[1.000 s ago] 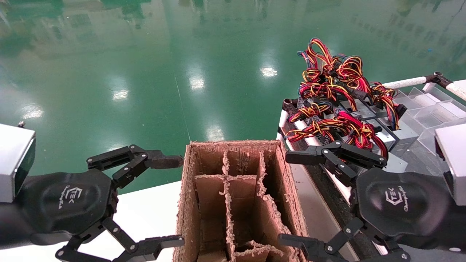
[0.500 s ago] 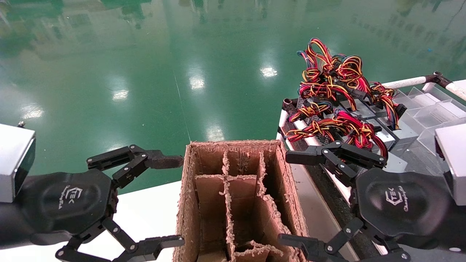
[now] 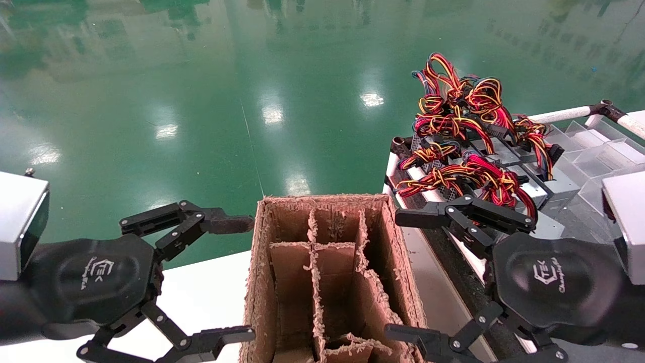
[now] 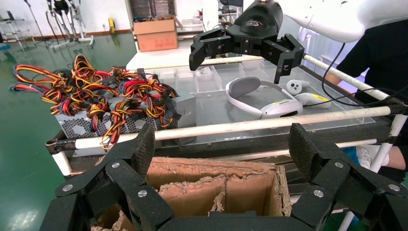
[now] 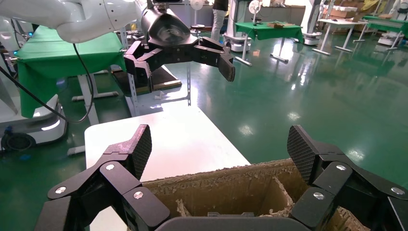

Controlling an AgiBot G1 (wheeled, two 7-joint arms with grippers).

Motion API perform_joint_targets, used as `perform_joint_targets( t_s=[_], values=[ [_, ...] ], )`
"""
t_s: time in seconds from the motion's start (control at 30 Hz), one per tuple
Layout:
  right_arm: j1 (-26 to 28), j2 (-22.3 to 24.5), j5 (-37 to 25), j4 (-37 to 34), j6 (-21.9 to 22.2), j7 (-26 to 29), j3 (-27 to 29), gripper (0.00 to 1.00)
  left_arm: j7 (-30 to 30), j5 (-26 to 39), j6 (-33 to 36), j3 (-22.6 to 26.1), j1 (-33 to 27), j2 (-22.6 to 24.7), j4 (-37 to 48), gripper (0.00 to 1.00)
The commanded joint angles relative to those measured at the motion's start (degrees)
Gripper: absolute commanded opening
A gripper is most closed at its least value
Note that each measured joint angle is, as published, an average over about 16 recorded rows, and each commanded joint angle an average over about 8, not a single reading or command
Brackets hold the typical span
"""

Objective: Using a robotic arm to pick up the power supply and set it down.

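Left gripper point(image 3: 237, 275) at eight o'clock, fingers spread wide and empty, right gripper point(image 3: 405, 275) at four o'clock likewise, divided cardboard box point(image 3: 262, 282) between them, power supply point(image 3: 546, 189) with wire bundle point(image 3: 463, 126) on rack at two o'clock

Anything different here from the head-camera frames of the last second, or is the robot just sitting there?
Nothing visibly changed. The left gripper and right gripper stay open on either side of the cardboard box, and the power supply still lies untouched on the cart.
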Motion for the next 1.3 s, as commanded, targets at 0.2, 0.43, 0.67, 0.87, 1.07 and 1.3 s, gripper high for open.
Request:
perform_joint_targets(
  t_s=[0.2, 0.43, 0.67, 0.87, 1.07, 1.3],
  values=[
    [0.0, 0.0, 0.0, 0.0, 0.0, 0.0, 0.0, 1.00, 0.0, 0.0, 0.0, 0.0, 0.0, 0.0, 0.0, 1.00],
    [0.0, 0.0, 0.0, 0.0, 0.0, 0.0, 0.0, 1.00, 0.0, 0.0, 0.0, 0.0, 0.0, 0.0, 0.0, 1.00],
    [0.0, 0.0, 0.0, 0.0, 0.0, 0.0, 0.0, 1.00, 0.0, 0.0, 0.0, 0.0, 0.0, 0.0, 0.0, 1.00],
    [0.0, 0.0, 0.0, 0.0, 0.0, 0.0, 0.0, 1.00, 0.0, 0.0, 0.0, 0.0, 0.0, 0.0, 0.0, 1.00],
    [0.0, 0.0, 0.0, 0.0, 0.0, 0.0, 0.0, 1.00, 0.0, 0.0, 0.0, 0.0, 0.0, 0.0, 0.0, 1.00],
    [0.0, 0.0, 0.0, 0.0, 0.0, 0.0, 0.0, 1.00, 0.0, 0.0, 0.0, 0.0, 0.0, 0.0, 0.0, 1.00]
  ],
)
